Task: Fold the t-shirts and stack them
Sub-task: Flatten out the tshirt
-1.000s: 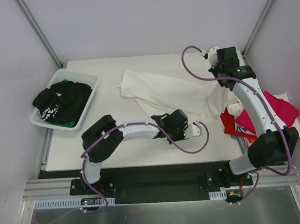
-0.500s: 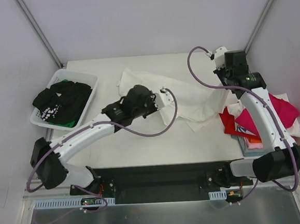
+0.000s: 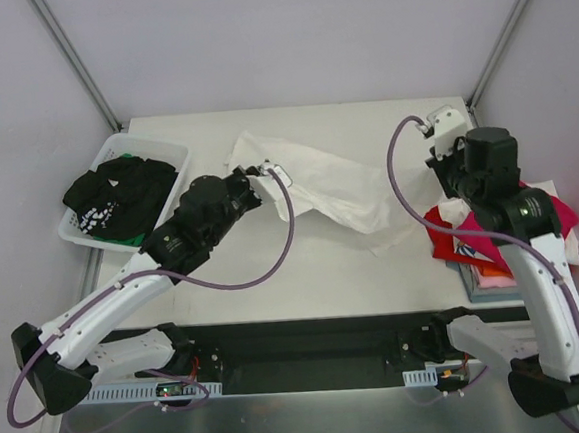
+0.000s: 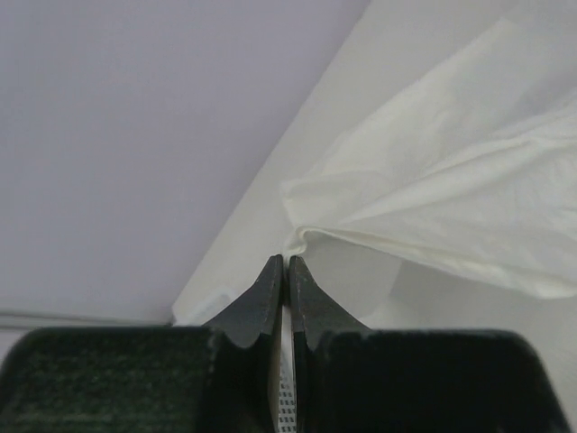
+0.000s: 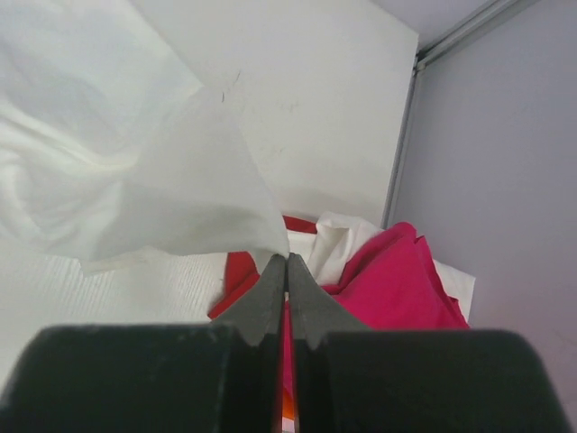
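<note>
A white t-shirt (image 3: 337,183) hangs between my two grippers above the table's back half. My left gripper (image 3: 258,171) is shut on its left corner, as the left wrist view shows (image 4: 287,262), with the cloth (image 4: 451,198) spreading right. My right gripper (image 3: 436,187) is shut on the right corner (image 5: 287,259), with the cloth (image 5: 135,180) draping left. Below the right gripper lies a pile of tees: magenta (image 3: 562,210) (image 5: 397,280), red (image 3: 441,233) (image 5: 236,271), orange (image 3: 489,271) and white (image 5: 338,239).
A white plastic basket (image 3: 113,142) at the back left holds a black tee with white print (image 3: 117,195). The pile of tees sits at the table's right edge (image 3: 471,287). Grey walls and metal posts (image 3: 77,63) close in the back and sides.
My left arm swung from the near middle to the back left, carrying the shirt's corner. My right arm drew back toward the near right. The shirt now hangs slack between them.
</note>
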